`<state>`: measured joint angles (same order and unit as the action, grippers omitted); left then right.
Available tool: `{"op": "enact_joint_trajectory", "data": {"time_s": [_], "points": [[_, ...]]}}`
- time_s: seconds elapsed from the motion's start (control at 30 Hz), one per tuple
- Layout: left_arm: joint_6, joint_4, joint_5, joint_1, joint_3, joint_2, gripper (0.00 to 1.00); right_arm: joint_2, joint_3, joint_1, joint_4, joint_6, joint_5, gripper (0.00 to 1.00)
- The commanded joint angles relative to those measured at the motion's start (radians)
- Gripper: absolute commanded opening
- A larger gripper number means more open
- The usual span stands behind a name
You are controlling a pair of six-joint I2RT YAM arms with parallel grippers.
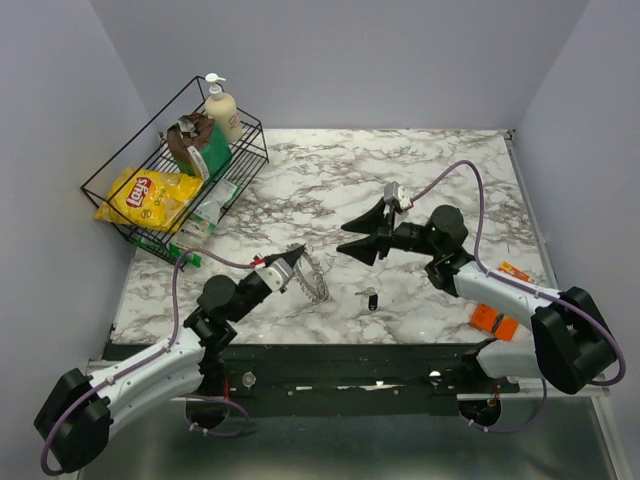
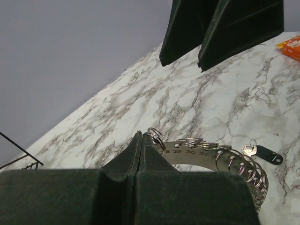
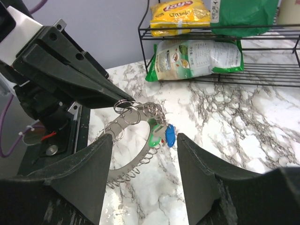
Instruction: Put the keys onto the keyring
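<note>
Left of centre, the left gripper (image 1: 296,262) pinched the keyring (image 1: 317,277); the right gripper (image 1: 343,238) hovered spread above a black key (image 1: 372,299).

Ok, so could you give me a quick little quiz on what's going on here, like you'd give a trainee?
1. True or false: the left gripper is shut on the keyring.
2. Which colour key lies loose on the table? A green, B black, C red.
3. Fill in: the right gripper, facing the keyring, is ____ and holds nothing.
Key: 1 true. 2 B, the black key; a green key and a blue key already hang on the ring. 3 open.
</note>
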<state>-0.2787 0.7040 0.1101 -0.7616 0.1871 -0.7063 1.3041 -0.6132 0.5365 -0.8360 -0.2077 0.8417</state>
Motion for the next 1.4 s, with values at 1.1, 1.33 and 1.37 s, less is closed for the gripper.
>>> {"op": "enact_joint_trajectory", "data": {"time_s": [1.1,1.33,1.37], "points": [[0.441,-0.572,-0.368,-0.007,0.471,-0.452,0.0,0.271,-0.437,0.131,0.617,-0.003,-0.253,0.43],[0.441,-0.571,-0.354,-0.007,0.474,-0.447,0.0,0.316,-0.48,0.146,0.66,0.028,-0.253,0.41],[0.443,-0.568,-0.352,-0.007,0.469,-0.446,0.0,0.325,-0.485,0.148,0.664,0.028,-0.257,0.41]]}}
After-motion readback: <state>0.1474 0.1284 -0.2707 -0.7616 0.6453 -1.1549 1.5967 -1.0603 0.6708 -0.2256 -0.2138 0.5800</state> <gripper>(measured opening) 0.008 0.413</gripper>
